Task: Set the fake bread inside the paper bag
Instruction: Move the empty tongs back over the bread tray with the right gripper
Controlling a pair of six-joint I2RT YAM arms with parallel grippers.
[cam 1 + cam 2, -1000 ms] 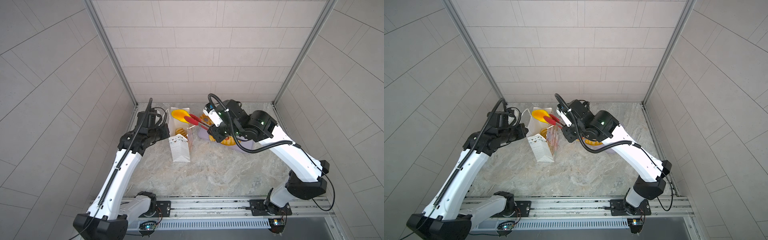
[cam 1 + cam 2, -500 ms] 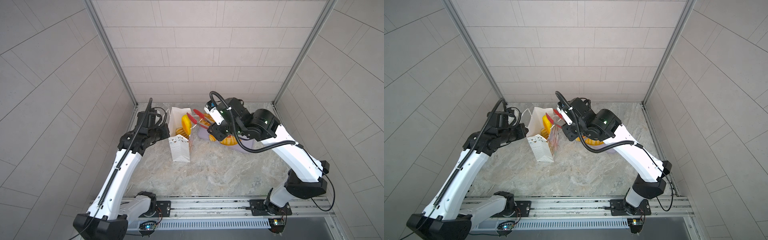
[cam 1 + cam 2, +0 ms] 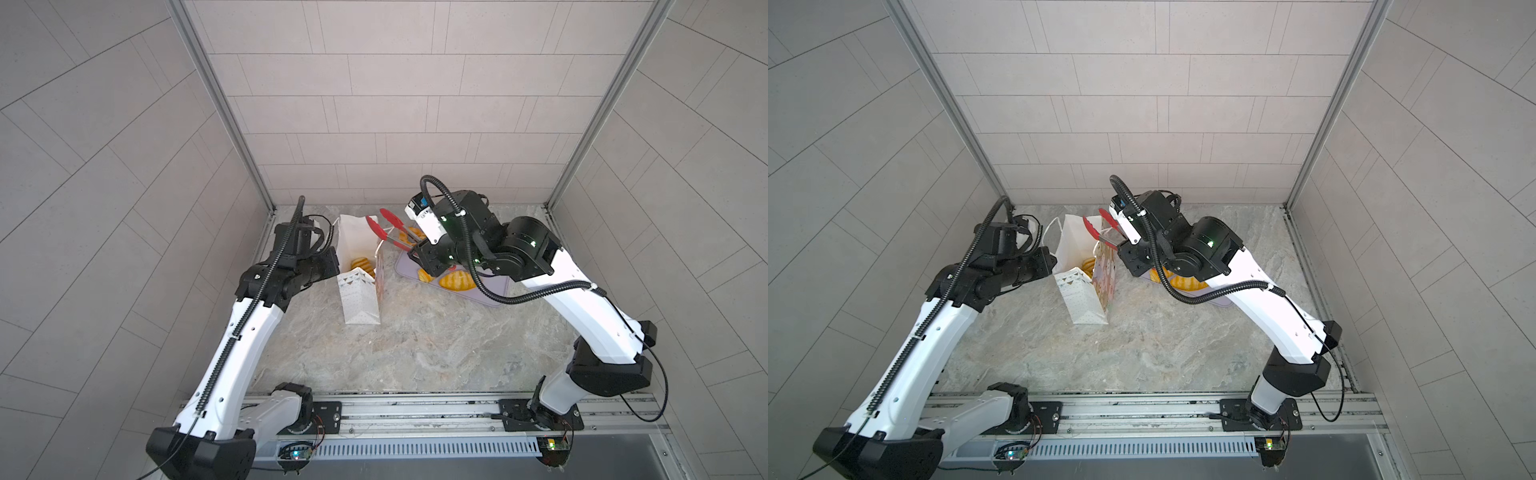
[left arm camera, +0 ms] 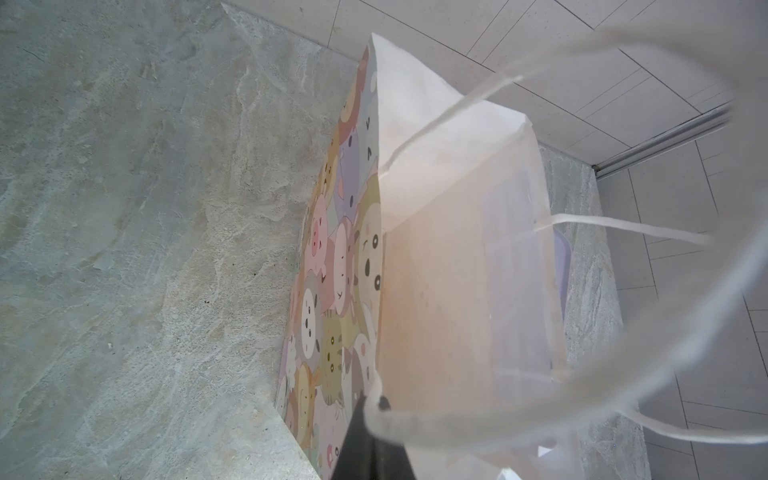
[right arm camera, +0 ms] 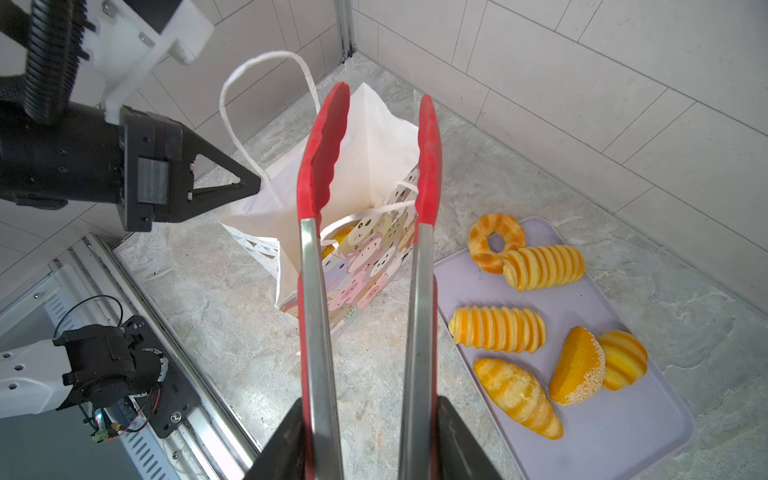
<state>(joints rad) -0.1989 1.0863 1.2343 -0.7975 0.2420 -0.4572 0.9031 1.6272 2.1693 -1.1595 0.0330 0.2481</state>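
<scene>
Fake bread split two ways: six pieces lying on the lilac tray, just beside the paper bag, and at least one striped loaf down inside it, seen through the open mouth in a top view.

Just changed: a second ago, a smooth orange-yellow piece carried in the red-tipped tongs above the bag. Half a second ago, tipping over the rim. Now gone from the tongs, red tips sprung apart and empty over the bag mouth. Judged a completed drop, so one more piece bagged and the six on the tray left to fetch.

Right gripper clamped on the steel handles of the tongs, jaws eased roughly halfway so that the tips spread. Left gripper pinched fully closed on the bag's rim near a string handle, holding the mouth open and the bag upright.

No brand, label or legible writing anywhere. Only print: cartoon animal faces on the bag's broad face, small triangles and dots on its narrow side.
</scene>
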